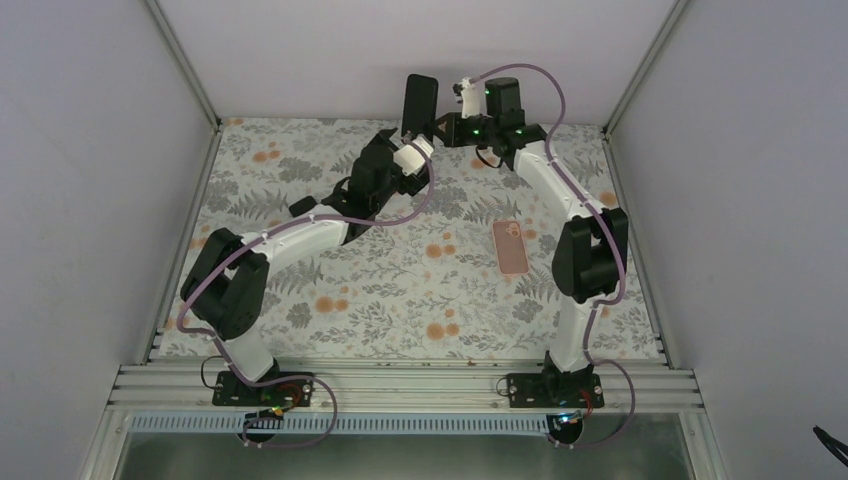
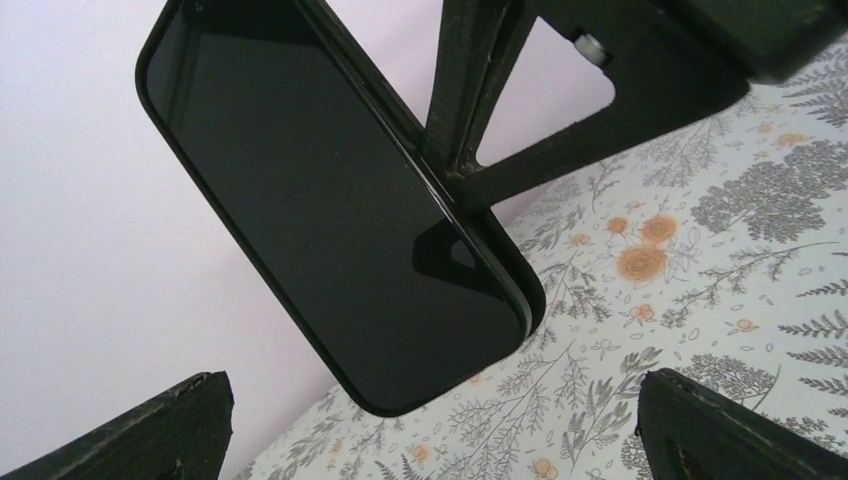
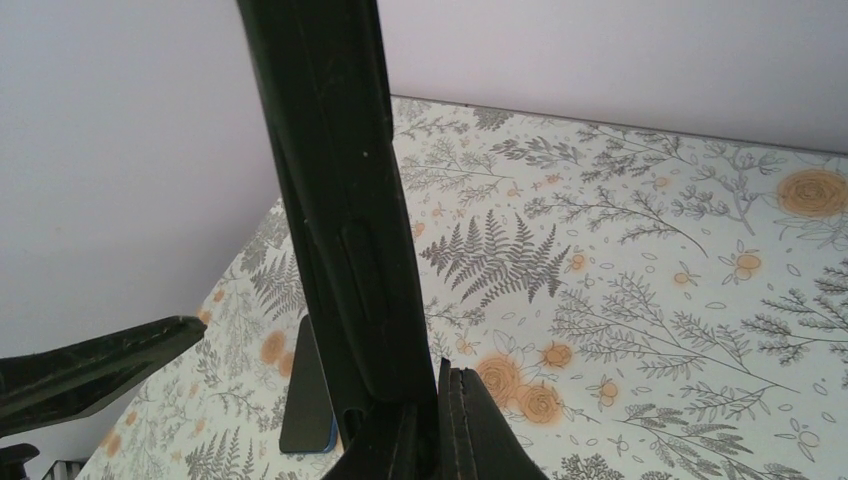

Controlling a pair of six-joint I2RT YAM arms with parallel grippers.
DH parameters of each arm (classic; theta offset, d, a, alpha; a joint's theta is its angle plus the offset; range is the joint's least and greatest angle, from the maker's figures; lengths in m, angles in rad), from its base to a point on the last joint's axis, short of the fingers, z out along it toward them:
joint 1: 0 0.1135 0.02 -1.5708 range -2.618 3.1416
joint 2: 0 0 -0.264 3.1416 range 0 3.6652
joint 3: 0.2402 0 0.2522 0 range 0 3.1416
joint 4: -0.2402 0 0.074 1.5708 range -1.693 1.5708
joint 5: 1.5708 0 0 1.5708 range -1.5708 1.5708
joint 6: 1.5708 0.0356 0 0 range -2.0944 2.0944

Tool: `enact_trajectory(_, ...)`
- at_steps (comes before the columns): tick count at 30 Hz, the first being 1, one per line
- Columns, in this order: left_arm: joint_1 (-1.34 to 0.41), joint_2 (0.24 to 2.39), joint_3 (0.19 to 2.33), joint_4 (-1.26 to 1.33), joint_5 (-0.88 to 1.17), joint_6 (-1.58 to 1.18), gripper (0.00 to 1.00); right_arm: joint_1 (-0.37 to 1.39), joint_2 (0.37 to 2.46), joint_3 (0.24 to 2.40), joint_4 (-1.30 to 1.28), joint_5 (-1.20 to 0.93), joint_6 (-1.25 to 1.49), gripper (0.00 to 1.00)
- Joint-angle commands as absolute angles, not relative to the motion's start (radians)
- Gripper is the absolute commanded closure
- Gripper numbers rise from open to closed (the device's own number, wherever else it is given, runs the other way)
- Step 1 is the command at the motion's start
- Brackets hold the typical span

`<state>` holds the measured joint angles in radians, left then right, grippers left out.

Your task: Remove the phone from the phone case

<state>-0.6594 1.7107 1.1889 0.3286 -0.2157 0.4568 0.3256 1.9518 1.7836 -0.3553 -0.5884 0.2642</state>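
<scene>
A black phone (image 1: 420,103) in a black case stands upright in the air at the back of the table. My right gripper (image 1: 438,126) is shut on its long edge. The left wrist view shows its glossy dark screen (image 2: 330,220) with the case rim round it, and the right gripper's fingers (image 2: 470,110) clamped on its side. The right wrist view shows the phone edge-on (image 3: 335,200) between my right gripper's (image 3: 430,430) jaws. My left gripper (image 1: 392,142) is open just below and in front of the phone, apart from it, with its fingertips (image 2: 150,430) at the bottom corners of its view.
A pink phone-shaped slab (image 1: 512,248) lies flat on the floral cloth (image 1: 400,290) right of centre, by the right arm. A dark flat slab with a blue corner (image 3: 305,395) shows behind the held phone. White walls close the back and sides.
</scene>
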Motion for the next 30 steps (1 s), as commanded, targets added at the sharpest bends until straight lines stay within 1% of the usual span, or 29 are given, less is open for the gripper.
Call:
enact_trajectory(1,-0.665,1.719,1.193,0.397,-0.253,0.434,0.0,0.345,1.913,1.794,-0.28,-0.604,0.283,0.96)
enact_trajectory(8,-0.666,1.766,1.215,0.418,-0.313,0.456,0.0,0.354,1.907,1.788,-0.278,-0.608,0.286,0.97)
enact_trajectory(15,-0.665,1.771,1.172,0.505,-0.41,0.484,0.0,0.355,1.893,1.766,-0.267,-0.613,0.299,0.97)
enact_trajectory(17,-0.66,1.753,1.137,0.571,-0.437,0.482,0.0,0.354,1.894,1.768,-0.27,-0.613,0.298,0.97)
enact_trajectory(20,-0.652,1.733,1.11,0.62,-0.43,0.493,0.0,0.355,1.892,1.759,-0.266,-0.623,0.303,0.97)
enact_trajectory(30,-0.66,1.765,1.147,0.577,-0.409,0.479,0.0,0.355,1.888,1.76,-0.258,-0.632,0.316,0.97)
